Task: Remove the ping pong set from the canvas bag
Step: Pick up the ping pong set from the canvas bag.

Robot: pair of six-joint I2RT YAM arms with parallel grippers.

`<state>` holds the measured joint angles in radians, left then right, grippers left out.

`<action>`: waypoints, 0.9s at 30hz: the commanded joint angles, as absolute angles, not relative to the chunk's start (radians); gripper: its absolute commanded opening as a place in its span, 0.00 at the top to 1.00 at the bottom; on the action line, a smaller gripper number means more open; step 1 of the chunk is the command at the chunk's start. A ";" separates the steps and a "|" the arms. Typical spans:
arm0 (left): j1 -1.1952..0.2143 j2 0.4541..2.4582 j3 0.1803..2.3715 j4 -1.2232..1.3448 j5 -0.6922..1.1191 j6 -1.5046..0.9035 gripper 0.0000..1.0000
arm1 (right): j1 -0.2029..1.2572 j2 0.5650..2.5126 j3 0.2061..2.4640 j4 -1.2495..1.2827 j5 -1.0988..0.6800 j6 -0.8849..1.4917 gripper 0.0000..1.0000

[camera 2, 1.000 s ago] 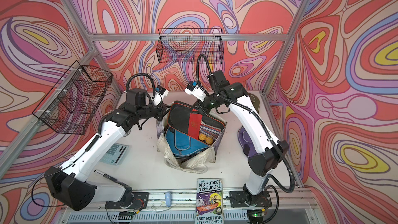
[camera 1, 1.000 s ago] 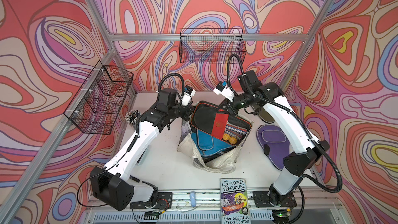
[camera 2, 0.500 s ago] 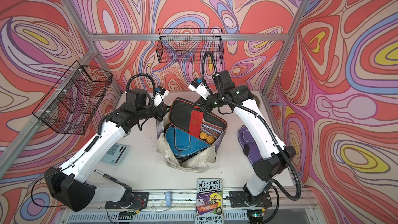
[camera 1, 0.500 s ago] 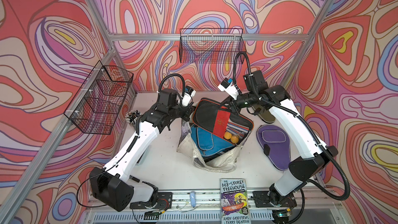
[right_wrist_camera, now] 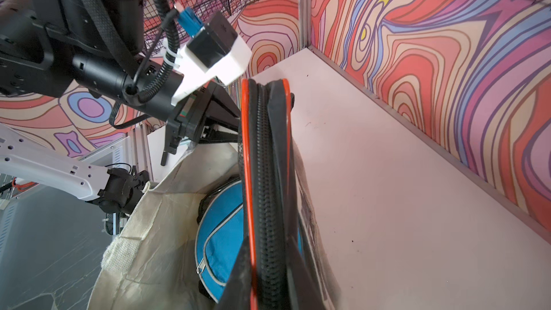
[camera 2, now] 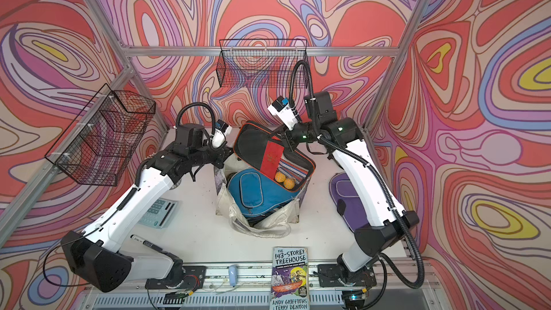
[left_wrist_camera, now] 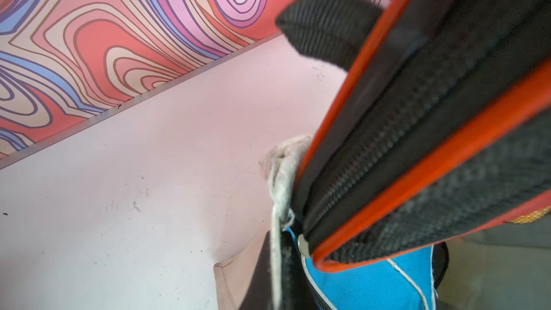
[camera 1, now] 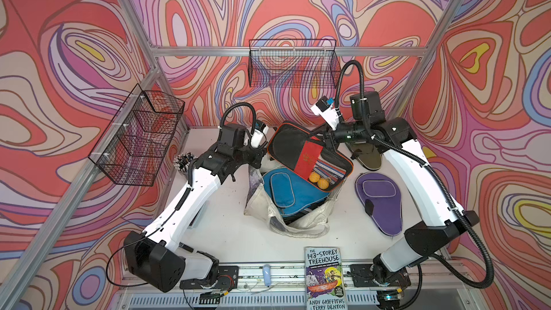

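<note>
White tabletop (camera 1: 226,231), swirly walls (camera 1: 298,1); right hand (camera 1: 326,140) gripping black case (camera 1: 286,143), left hand (camera 1: 263,155) clenched.

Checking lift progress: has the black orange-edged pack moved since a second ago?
Yes. The black orange-edged pack has risen toward the back-wall wire basket, coming further out of the canvas bag.
</note>
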<state>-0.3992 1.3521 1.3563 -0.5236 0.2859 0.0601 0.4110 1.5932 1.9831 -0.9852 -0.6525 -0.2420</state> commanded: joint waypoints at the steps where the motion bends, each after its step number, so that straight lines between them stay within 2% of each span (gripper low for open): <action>1: -0.396 1.316 1.414 -0.517 0.288 0.084 1.00 | 0.392 1.531 2.024 -0.746 -0.654 -0.194 1.00; 11: -0.396 1.297 1.418 -0.535 0.283 0.092 1.00 | 0.376 1.492 2.041 -0.552 -0.520 -0.069 1.00; 18: -0.397 1.278 1.417 -0.535 0.273 0.098 1.00 | 0.361 1.462 2.054 -0.476 -0.346 -0.038 1.00; 27: -0.396 1.275 1.411 -0.517 0.287 0.087 1.00 | 0.221 1.512 2.143 -0.435 -0.269 -0.012 1.00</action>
<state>-0.3996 1.3300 1.3598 -0.5812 0.2867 0.0750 0.2592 1.5135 2.0697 -0.5922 -0.3138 -0.0238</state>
